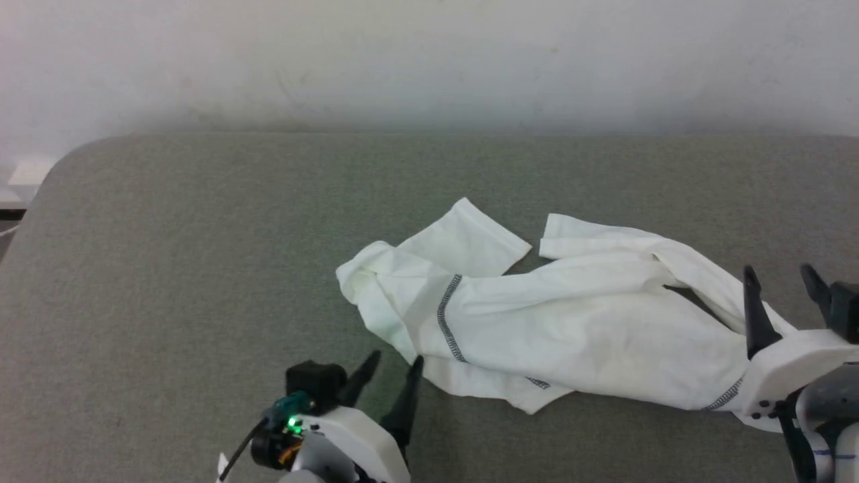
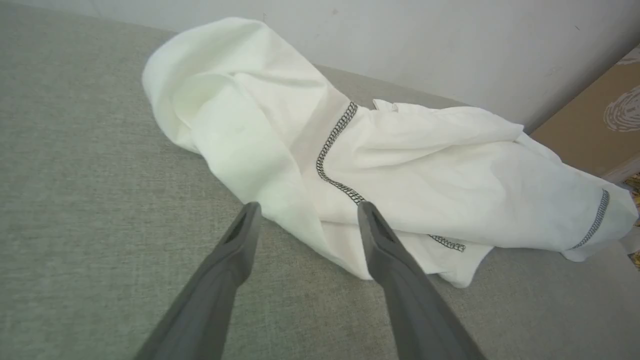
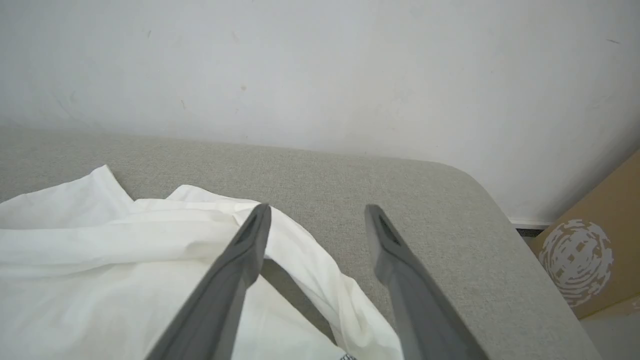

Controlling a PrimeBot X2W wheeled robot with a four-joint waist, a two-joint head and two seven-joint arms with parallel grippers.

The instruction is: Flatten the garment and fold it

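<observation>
Flattening looks barely begun: the shirt point(image 1: 570, 315) lies bunched, left gripper point(image 1: 394, 362) and right gripper point(image 1: 778, 275) spread empty, each likely needing an edge to pinch.

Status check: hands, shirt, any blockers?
Left hand open, beside garment. Right hand open over its right end. Garment bunched, not flattened, on grey table. Cardboard box off table's end, not blocking.

Right corner of the garment point(image 1: 570, 322) behind the right tool point(image 1: 777, 272)
</observation>
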